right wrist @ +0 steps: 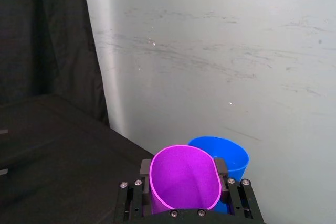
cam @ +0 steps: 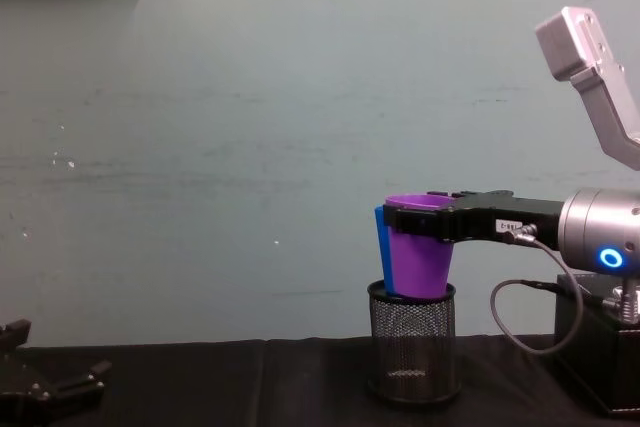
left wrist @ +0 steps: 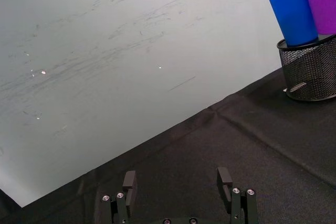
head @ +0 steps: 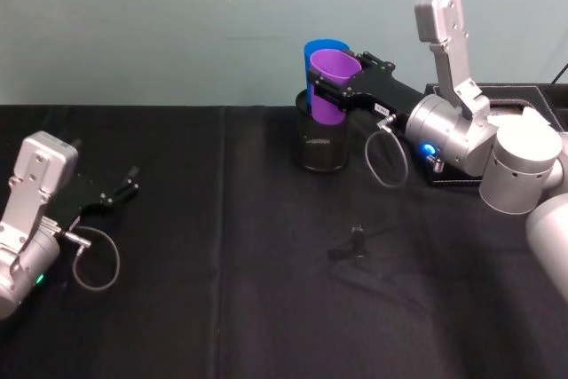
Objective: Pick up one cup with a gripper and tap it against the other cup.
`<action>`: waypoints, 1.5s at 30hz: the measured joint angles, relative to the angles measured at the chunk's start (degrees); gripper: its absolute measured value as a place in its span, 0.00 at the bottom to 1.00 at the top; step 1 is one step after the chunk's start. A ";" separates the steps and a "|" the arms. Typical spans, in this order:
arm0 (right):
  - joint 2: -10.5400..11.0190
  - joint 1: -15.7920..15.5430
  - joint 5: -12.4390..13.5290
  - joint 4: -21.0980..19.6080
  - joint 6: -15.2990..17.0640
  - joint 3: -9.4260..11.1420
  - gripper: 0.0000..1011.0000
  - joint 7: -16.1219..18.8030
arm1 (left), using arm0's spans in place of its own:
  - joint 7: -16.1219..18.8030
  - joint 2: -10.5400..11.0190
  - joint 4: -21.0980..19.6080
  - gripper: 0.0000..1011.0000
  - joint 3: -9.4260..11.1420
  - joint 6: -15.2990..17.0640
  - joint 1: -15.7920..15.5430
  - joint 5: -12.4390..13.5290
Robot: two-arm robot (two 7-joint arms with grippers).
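Right gripper (head: 339,77) at the rear middle of the black surface (head: 222,264), with its fingers closed on the purple cup (cam: 418,262) just below the wide rim, one finger on each side of the cup. The cup is held upright, rim uppermost, its long axis close to vertical, directly over the black wire-mesh pen holder (cam: 412,347). The base is level with the holder's rim, and it cannot be told whether it is clear of the mesh.

The blue cup (right wrist: 226,153) is seated in the same holder, also rim up and leaning slightly. From the held cup it lies on the far side, toward the wall and a little toward the robot's left. The two walls are seen side by side, either just touching or just apart; which of the two cannot be told.

Left gripper (left wrist: 177,178) is parked low over the surface at the robot's far left, well apart from both cups, with its fingers spread and nothing between them.

The tap is judged to need only a short sideways push by the right arm, away from the robot and leftward, with the purple cup kept upright so that wall is brought against wall.
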 joint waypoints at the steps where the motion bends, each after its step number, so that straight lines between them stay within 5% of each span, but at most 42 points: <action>1: 0.00 -0.02 0.01 -0.02 0.00 0.00 0.71 0.00 | 0.00 0.00 0.00 0.99 0.00 0.00 0.00 0.00; 45: 0.09 -0.19 0.03 -0.20 -0.03 0.00 0.71 0.00 | 0.00 0.00 0.00 0.99 0.00 0.00 0.00 0.00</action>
